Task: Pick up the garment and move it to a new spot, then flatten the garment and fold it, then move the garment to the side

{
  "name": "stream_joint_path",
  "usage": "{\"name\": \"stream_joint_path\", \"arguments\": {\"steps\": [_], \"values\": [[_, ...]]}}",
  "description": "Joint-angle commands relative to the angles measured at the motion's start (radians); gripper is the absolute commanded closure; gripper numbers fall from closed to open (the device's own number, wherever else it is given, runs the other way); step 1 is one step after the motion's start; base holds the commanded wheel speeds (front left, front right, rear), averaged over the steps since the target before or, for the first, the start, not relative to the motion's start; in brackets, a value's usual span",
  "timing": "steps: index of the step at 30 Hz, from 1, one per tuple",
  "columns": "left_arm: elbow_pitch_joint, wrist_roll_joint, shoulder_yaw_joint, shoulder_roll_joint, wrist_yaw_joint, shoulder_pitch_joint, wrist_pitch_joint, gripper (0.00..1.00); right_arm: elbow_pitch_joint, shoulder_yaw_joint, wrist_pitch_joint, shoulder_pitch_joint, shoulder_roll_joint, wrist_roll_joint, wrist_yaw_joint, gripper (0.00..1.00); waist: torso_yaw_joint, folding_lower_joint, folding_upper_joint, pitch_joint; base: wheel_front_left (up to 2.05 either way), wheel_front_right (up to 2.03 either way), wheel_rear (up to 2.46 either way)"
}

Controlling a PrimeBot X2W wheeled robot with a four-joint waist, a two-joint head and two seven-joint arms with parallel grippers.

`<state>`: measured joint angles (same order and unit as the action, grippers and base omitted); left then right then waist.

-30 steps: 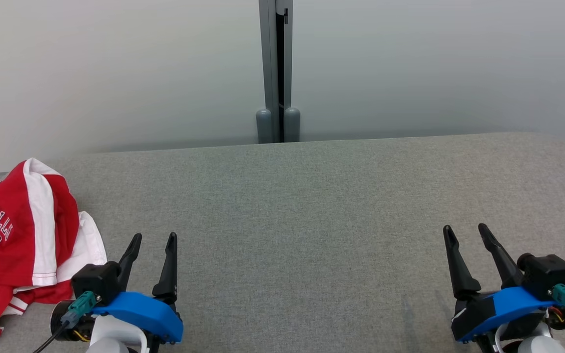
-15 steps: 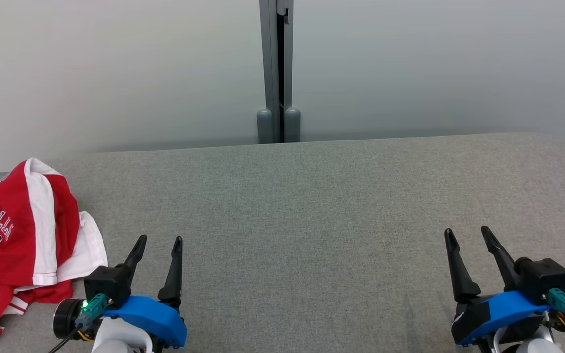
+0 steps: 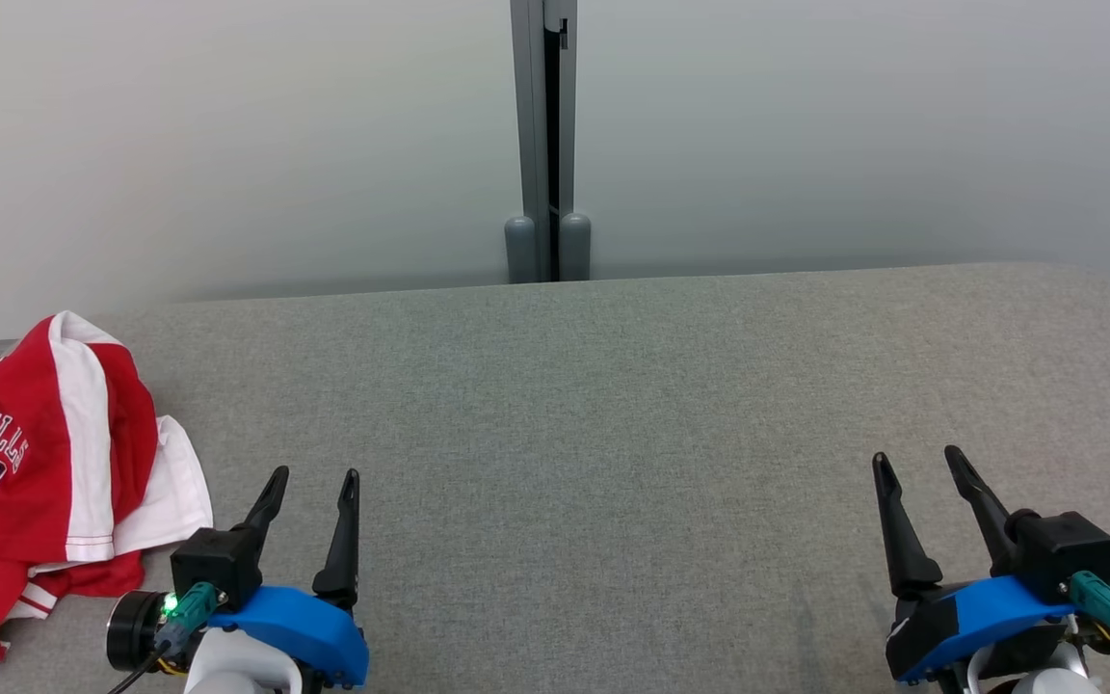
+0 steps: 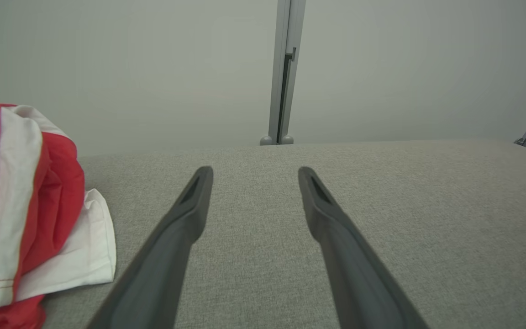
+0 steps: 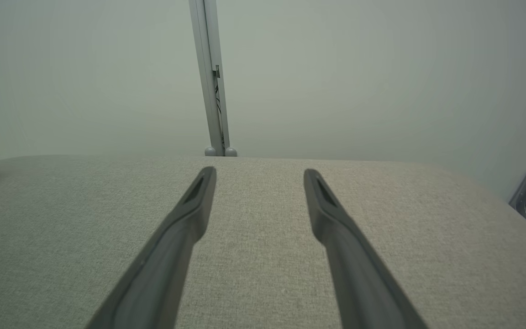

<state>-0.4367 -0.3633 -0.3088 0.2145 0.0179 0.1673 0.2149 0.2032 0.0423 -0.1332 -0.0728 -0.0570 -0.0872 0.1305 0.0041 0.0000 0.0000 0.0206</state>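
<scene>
One garment, a red jersey w/ white side stripes and "BULLS 23" lettering, lies crumpled in a heap at the far left of the grey fabric-covered table. Its left part is cut off by the head view's border. A white layer spills out on its right side, toward table centre. Status: not flattened, not folded, untouched by either gripper.

Left gripper: nearest unit, just beside the garment's right edge at table front, apart from the cloth. Fingers spread wide, pointing twd the back wall, nothing btwn them. Left wrist view agrees: both fingers sit over grey weave, garment off to their left, a gap showing btwn cloth and the nearer finger.

Right gripper: front right of table, well apart from the garment. Fingers likewise wide apart and empty. In the right wrist view table fabric shows btwn them, w/ a small red-white scrap of garment at that view's far left edge.

Surroundings: grey vertical post w/ two rounded feet stands behind the table's back edge, centre, against the pale wall. Green indicator light is lit on the left wrist connector.
</scene>
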Motion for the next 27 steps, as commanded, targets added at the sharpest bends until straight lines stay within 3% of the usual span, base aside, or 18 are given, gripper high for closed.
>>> {"name": "stream_joint_path", "arguments": {"steps": [1, 13, 27], "values": [[-0.002, -0.007, 0.003, 0.0, -0.005, 0.009, 0.007, 0.0, 0.001, 0.003, -0.004, 0.01, 0.003, -0.001, 0.0, 0.0, 0.001, 0.0, 0.0, 0.0, 0.0, 0.0, 0.0], [-0.009, -0.024, 0.017, 0.007, -0.024, 0.022, 0.013, 0.0, -0.007, 0.002, -0.014, 0.01, 0.005, -0.003, 0.0, 0.0, 0.039, 0.0, 0.0, -0.005, 0.0, 0.0, 0.0], [-0.008, -0.038, 0.054, 0.052, -0.045, 0.04, 0.023, 0.0, -0.056, -0.057, -0.009, 0.001, 0.006, -0.029, 0.0, 0.0, 0.241, 0.0, 0.0, -0.016, 0.0, 0.0, 0.0]]}}
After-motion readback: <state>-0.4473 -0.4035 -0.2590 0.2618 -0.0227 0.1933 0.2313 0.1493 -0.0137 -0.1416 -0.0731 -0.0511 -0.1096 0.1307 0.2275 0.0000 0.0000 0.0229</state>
